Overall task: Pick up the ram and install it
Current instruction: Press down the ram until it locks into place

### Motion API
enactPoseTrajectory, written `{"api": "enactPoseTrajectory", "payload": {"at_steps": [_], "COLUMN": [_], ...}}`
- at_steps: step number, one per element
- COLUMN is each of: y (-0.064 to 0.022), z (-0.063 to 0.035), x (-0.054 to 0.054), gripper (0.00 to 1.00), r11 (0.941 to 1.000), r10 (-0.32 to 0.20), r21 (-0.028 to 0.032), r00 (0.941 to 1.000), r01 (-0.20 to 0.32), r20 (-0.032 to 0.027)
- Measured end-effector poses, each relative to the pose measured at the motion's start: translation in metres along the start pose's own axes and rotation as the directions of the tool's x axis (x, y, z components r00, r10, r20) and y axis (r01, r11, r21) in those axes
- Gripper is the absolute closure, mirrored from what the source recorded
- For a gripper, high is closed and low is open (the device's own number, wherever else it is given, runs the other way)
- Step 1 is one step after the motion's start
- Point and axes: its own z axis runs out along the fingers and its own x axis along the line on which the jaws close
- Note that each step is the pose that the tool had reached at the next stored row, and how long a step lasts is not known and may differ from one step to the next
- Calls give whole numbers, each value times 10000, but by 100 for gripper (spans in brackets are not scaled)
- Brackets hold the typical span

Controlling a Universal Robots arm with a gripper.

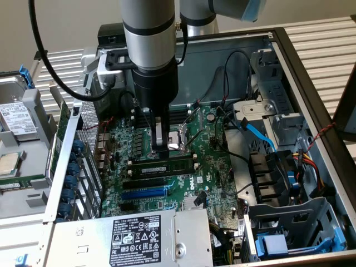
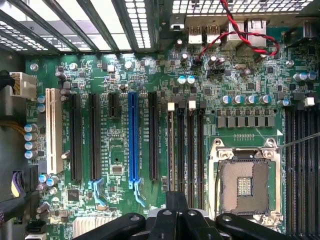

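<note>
The ram (image 1: 167,168) is a thin green stick with a white label. It stands on edge in the black memory slot closest to the expansion slots on the green motherboard (image 1: 214,167). In the wrist view the ram (image 2: 171,150) appears edge-on as a narrow strip. My gripper (image 1: 160,154) hangs straight down over the stick's middle, shut, with its tips at or just above the top edge; I cannot tell whether they touch. Its dark fingers (image 2: 176,200) are closed together with nothing between them.
The open CPU socket (image 2: 245,185) lies beside the memory slots. A blue expansion slot (image 2: 132,140) and black slots lie on the other side. A power supply (image 1: 133,236), a drive cage (image 1: 295,222), a blue cable (image 1: 258,133) and case walls ring the board.
</note>
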Motion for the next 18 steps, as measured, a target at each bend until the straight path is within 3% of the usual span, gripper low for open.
{"api": "enactPoseTrajectory", "payload": {"at_steps": [9,18], "y": [45,49], "z": [16,46], "x": [-7,-38], "gripper": [89,89], "r11": [10000,9979], "r10": [-30,-653], "r21": [-21,38], "r00": [10000,9979], "r01": [30,653], "r20": [-2,5]}}
